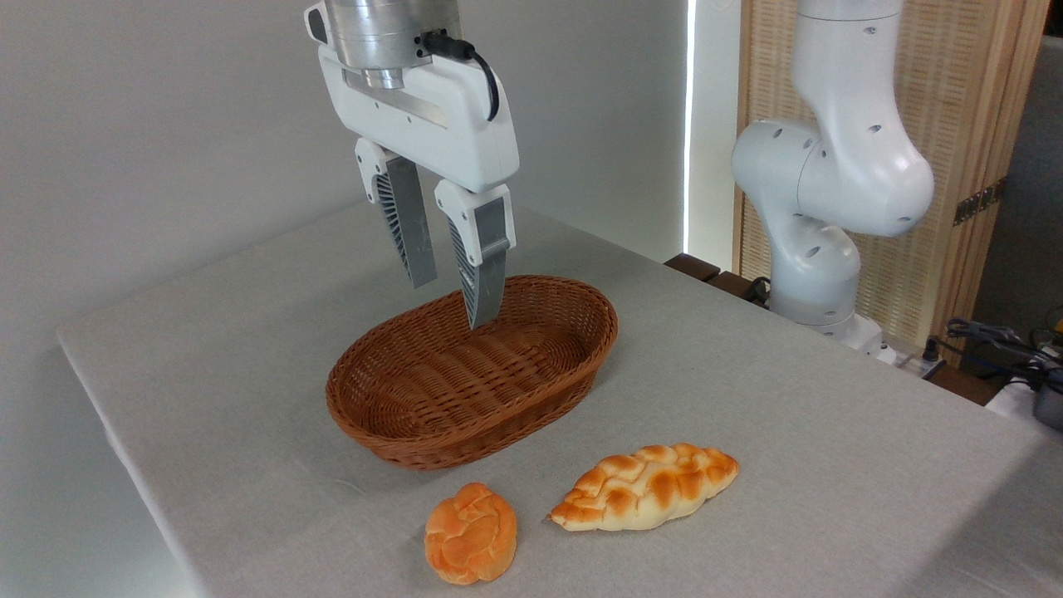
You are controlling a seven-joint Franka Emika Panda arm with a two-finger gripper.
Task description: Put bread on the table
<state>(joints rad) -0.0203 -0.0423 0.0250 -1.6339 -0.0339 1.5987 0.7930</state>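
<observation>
The bread [646, 487] is long and braided, soft cream with toasted brown spots and pointy ends. It lies flat on the table [789, 382], in front of the basket [472, 371]. Its long side runs from low left up to the right. A round orange bun [470, 533] sits just beside it. The basket is brown woven wicker, shaped like an oval. The gripper [453, 297] hangs above the basket with its fingers spread, holding nothing.
</observation>
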